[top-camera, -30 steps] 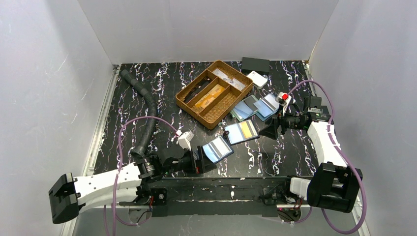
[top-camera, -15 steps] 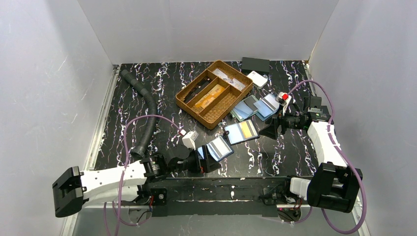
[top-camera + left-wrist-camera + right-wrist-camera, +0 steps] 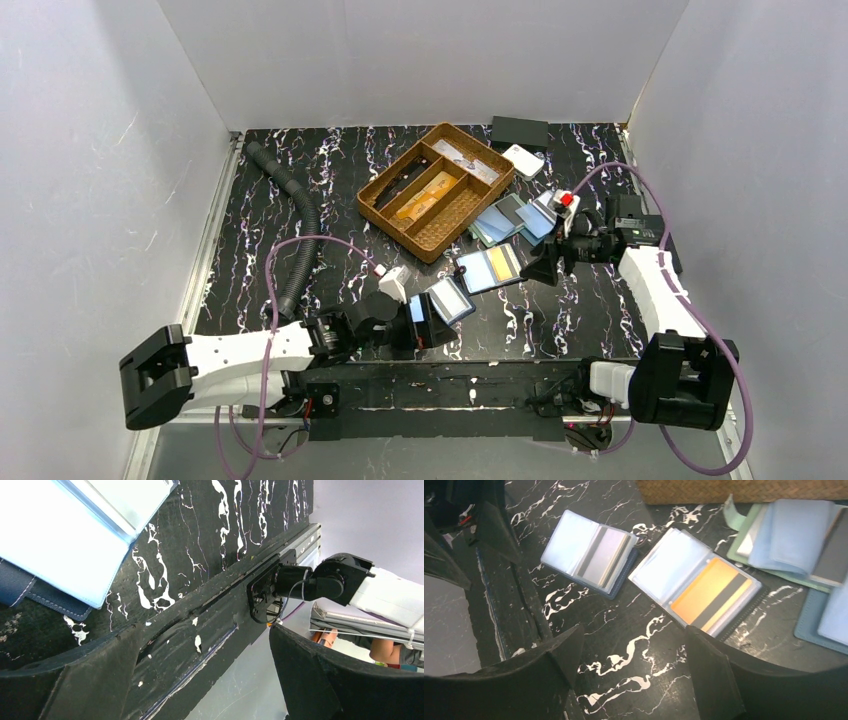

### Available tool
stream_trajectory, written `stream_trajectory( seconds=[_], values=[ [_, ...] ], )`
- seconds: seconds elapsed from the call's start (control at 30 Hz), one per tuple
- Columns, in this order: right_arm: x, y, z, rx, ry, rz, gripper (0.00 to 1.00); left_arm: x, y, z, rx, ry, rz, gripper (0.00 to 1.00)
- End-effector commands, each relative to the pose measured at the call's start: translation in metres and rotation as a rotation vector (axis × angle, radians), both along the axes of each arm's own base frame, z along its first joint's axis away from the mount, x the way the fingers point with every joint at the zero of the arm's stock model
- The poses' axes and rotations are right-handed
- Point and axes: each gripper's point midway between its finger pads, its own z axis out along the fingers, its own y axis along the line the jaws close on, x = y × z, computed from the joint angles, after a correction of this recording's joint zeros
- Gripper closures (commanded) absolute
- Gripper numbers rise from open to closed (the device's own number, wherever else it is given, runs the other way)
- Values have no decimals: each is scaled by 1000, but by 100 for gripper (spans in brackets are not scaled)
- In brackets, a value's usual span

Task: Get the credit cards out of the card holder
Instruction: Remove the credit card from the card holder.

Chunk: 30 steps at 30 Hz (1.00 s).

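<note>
An open blue card holder lies flat near the table's middle. An orange credit card with a dark stripe sits in its right sleeve. My right gripper hovers just right of it, open and holding nothing, with one fingertip close to the holder's near corner. A second open holder lies nearer the front, with a grey striped card showing in it. My left gripper is at that holder's near left edge, open and holding nothing. The pale holder fills the upper left of the left wrist view.
A pile of further blue and green holders lies right of a wicker divider basket. A black corrugated hose runs down the left side. A black box and a white item sit at the back.
My left arm has shifted slightly right, its gripper still beside the nearer holder. My right gripper has shifted slightly left toward the holder with the orange card, and its jaws have narrowed a little.
</note>
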Motion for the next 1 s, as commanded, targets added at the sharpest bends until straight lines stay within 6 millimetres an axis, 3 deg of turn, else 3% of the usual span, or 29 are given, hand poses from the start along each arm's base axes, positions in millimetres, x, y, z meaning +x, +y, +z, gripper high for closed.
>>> stream_trajectory(
  seconds=[0.0,0.27,0.43,0.7,0.97],
  values=[
    [-6,16,-8,-22,9,57,21,11,-16,17,-33,-16,34,2],
    [-15,57,-22,-104,7,150,45,35,-9,6,25,-70,152,11],
    [-20,94,-25,-141,65,177,59,50,-3,0,75,-121,216,18],
    [-30,134,-49,-71,316,229,57,58,2,-10,126,-143,234,29],
    [-26,139,-65,-43,409,146,47,68,-1,-14,147,-141,232,37]
  ],
)
